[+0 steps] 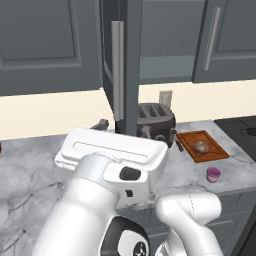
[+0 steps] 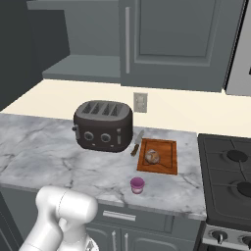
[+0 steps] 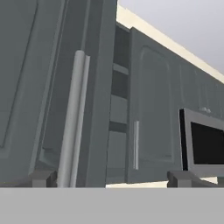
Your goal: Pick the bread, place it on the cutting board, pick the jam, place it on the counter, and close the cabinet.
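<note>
Cabinet (image 1: 120, 75) door stands ajar, its pale handle (image 3: 72, 118) between the wide-open, empty gripper (image 3: 109, 178) tips, bread (image 2: 152, 157) on cutting board (image 2: 166, 159)

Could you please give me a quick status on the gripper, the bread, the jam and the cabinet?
Two-finger gripper open, empty, facing the dark grey cabinet door, still ajar. Mottled brown bread on reddish wooden cutting board. Pink-purple jam cup on marble counter.

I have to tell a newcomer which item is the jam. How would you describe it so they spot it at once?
Start at the grey-white marble counter and find the dark four-slot toaster. Right of it lies the reddish-brown wooden cutting board carrying the brown bread lump. The jam stands off the board near the counter's front edge: the one small pink-purple cup.
</note>
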Available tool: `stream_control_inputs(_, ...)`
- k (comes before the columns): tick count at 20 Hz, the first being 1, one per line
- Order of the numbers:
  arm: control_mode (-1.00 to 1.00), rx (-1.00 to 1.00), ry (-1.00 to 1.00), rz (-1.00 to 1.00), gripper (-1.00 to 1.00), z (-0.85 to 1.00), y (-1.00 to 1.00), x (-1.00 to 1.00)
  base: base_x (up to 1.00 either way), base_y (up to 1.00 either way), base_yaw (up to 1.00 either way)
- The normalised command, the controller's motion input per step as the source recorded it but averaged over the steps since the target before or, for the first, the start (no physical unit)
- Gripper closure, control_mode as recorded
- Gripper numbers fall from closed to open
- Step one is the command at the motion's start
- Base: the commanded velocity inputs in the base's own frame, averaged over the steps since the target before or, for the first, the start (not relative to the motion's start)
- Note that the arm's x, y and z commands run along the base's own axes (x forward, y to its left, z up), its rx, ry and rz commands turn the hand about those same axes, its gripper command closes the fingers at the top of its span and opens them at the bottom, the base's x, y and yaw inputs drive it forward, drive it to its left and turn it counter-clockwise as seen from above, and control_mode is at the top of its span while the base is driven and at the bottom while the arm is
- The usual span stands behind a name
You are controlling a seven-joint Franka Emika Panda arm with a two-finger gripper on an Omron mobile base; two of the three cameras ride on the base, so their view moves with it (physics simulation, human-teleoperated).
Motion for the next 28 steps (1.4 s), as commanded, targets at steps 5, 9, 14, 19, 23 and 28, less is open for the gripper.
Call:
stream_control_inputs(5,-1.0,0.0,-0.04,-0.11,-1.0,0.0,0.08,0.23,0.0,0.0,0.0)
stream_control_inputs(9,-1.0,0.0,-0.03,-0.11,-1.0,0.0,0.11,0.27,0.0,0.0,0.0)
stream_control_inputs(14,-1.0,0.0,-0.01,-0.1,-1.0,0.0,0.05,0.29,0.0,0.0,0.0)
stream_control_inputs(19,-1.0,0.0,0.0,-0.08,-1.0,-0.01,0.04,0.16,0.0,0.0,0.0)
stream_control_inputs(23,-1.0,0.0,0.0,-0.05,-1.0,0.0,0.0,0.14,0.0,0.0,0.0)
stream_control_inputs(28,-1.0,0.0,0.0,-0.05,-1.0,0.0,0.0,0.14,0.0,0.0,0.0)
